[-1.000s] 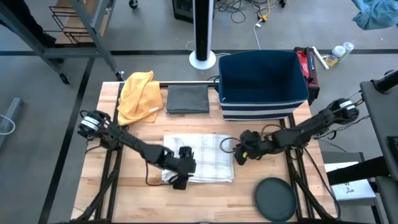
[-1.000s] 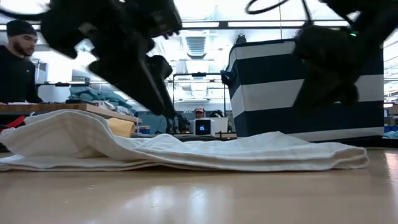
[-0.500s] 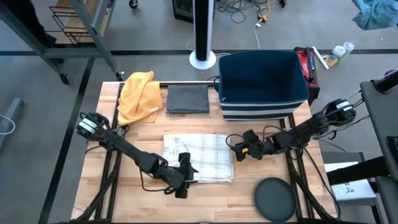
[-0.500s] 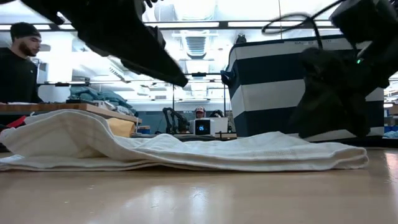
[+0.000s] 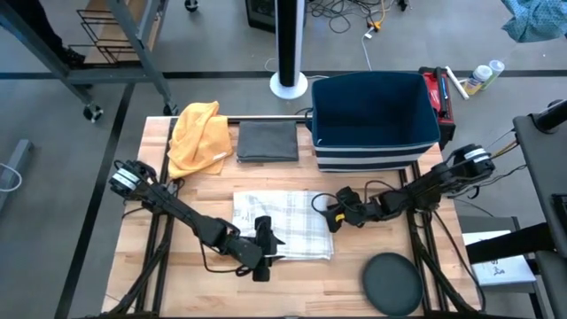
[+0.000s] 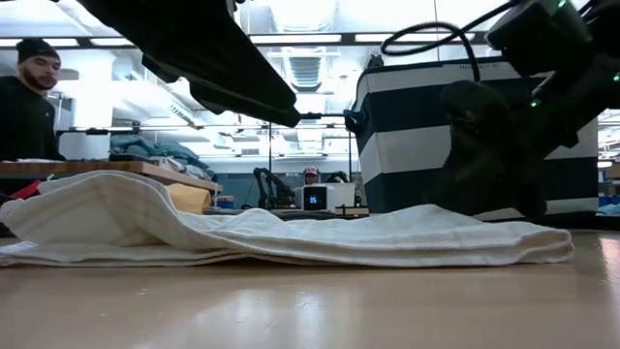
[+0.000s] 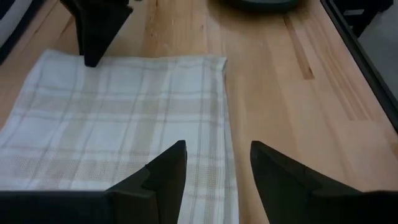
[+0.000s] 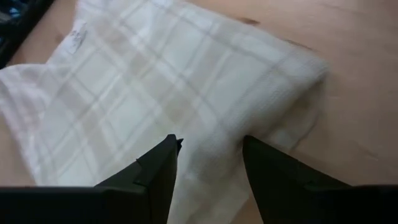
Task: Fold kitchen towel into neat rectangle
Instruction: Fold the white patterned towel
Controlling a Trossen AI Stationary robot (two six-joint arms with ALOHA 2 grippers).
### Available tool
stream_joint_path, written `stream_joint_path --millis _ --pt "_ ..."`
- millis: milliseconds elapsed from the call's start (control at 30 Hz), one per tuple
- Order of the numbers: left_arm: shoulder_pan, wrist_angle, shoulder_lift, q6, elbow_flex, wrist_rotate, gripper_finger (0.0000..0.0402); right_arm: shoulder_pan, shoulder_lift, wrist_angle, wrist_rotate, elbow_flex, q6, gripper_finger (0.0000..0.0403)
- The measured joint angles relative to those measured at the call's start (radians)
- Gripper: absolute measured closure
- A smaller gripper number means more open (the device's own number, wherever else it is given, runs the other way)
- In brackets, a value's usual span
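The white plaid kitchen towel [image 5: 288, 217] lies folded flat in the middle of the table, several layers thick in the low view [image 6: 291, 237]. My left gripper [image 5: 270, 241] is open at the towel's near edge. In the left wrist view [image 7: 214, 149] one fingertip stands over the cloth and the other over bare wood. It hangs clear above the towel in the low view [image 6: 223, 58]. My right gripper [image 5: 332, 213] is open at the towel's right end, with its fingers [image 8: 208, 143] over the rounded fold [image 8: 273, 74]. My right gripper stands open, low over the towel's right end [image 6: 484, 208]. Whether its fingers touch the cloth, I cannot tell.
A yellow cloth [image 5: 199, 133] and a folded dark grey cloth [image 5: 267, 140] lie at the far left. A blue striped bin [image 5: 372, 120] stands at the far right. A dark round disc [image 5: 392, 283] lies near the front right. A person [image 6: 24, 87] is beyond the table.
My left gripper has drawn back off the towel's near left part toward the table's near edge and has risen. My right gripper has come down and moved left toward the towel's right end. The towel lies as before.
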Motion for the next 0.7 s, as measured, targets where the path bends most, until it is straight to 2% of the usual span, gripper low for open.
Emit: stream_joint_path --millis 200,433,567,700 --pt "0.000 -0.001 0.000 0.000 0.000 0.000 0.0233 -0.008 0.025 -0.002 -0.001 -0.002 0.046 0.0239" --pt "0.000 0.000 0.000 0.017 -0.005 -0.001 0.0233 -0.009 0.023 0.001 -0.023 0.008 0.059 0.0276" --pt "0.000 0.000 0.000 0.019 -0.005 -0.010 0.0233 -0.011 0.023 0.000 -0.027 0.019 0.049 0.0313" --pt "-0.002 -0.001 0.000 0.018 -0.005 -0.010 0.0233 -0.022 0.023 -0.001 -0.026 0.021 0.030 0.0371"
